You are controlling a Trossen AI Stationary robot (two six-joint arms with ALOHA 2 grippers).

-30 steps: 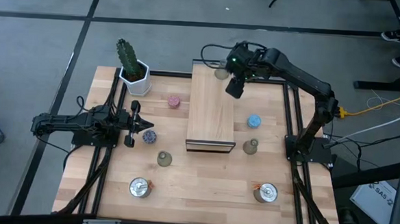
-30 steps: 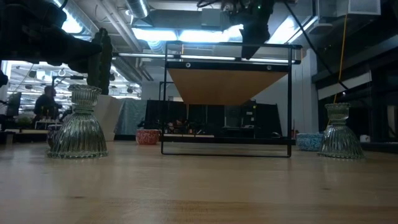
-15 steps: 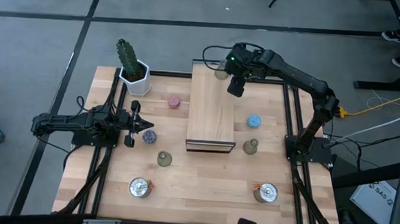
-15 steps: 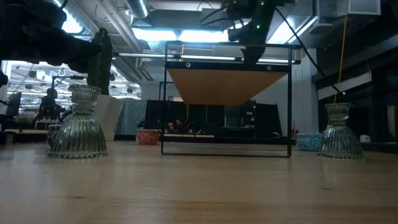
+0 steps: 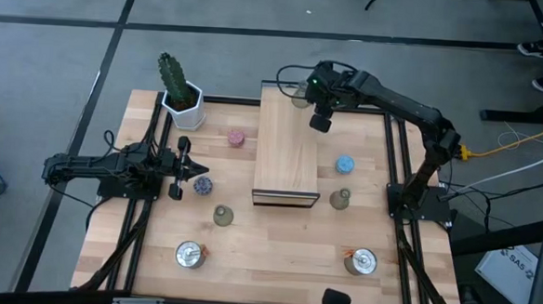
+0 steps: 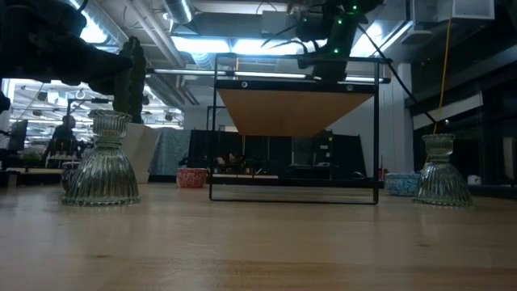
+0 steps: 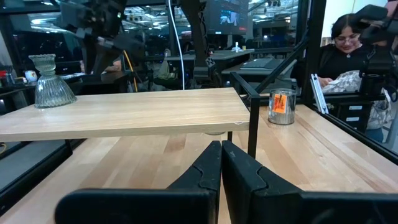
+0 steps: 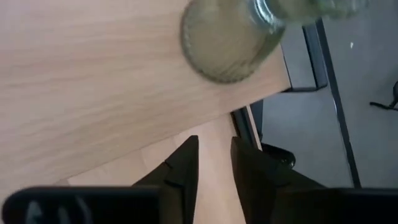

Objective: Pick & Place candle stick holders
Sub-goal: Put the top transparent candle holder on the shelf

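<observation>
At the far end of the raised wooden board (image 5: 288, 145) I see the right tool (image 5: 320, 123) hovering above the board's right edge, fingers only slightly apart and holding nothing. One olive-green holder (image 5: 299, 99) stands on the board's far right corner, just beside that tool. On the surface (image 5: 276, 245) below: pink holder (image 5: 237, 138) left of the board, blue holder (image 5: 345, 164) right of it, purple holder (image 5: 201, 185) just in front of the left tool (image 5: 179, 169), whose fingers are pressed together, empty. Two more green holders (image 5: 222, 215) (image 5: 341, 198) sit near the board's near end; two silver holders (image 5: 189, 254) (image 5: 361, 261) nearest. Cactus (image 5: 174, 77) at far left
</observation>
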